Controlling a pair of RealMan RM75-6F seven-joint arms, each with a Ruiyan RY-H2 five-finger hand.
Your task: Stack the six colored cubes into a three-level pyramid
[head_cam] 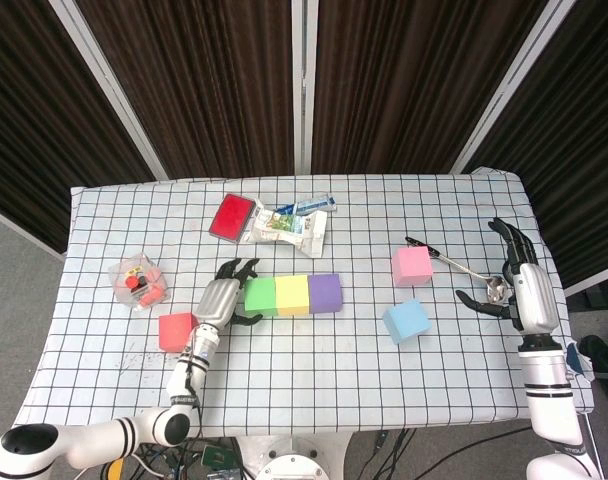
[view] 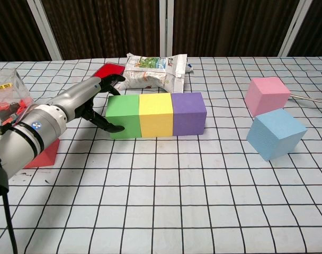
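My left hand [view: 79, 103], fingers spread, touches the green cube [view: 123, 116]; my right hand [head_cam: 519, 285] rests spread, holding nothing.

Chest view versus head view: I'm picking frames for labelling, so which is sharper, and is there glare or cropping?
Chest view: cubes crisp, soft shadows, no glare, left hand near the green cube, forearm cropped. Head view: even light, objects small, right hand visible.

Head view hangs high above, looking steeply down and taking in the whole checkered desk [head_cam: 314, 370] with dark curtains at 12 o'clock. Chest view sits low and close at the desk's 6 o'clock edge, facing 12 across the top. Both share the green cube [head_cam: 259, 296] [view: 123, 116] row at centre.
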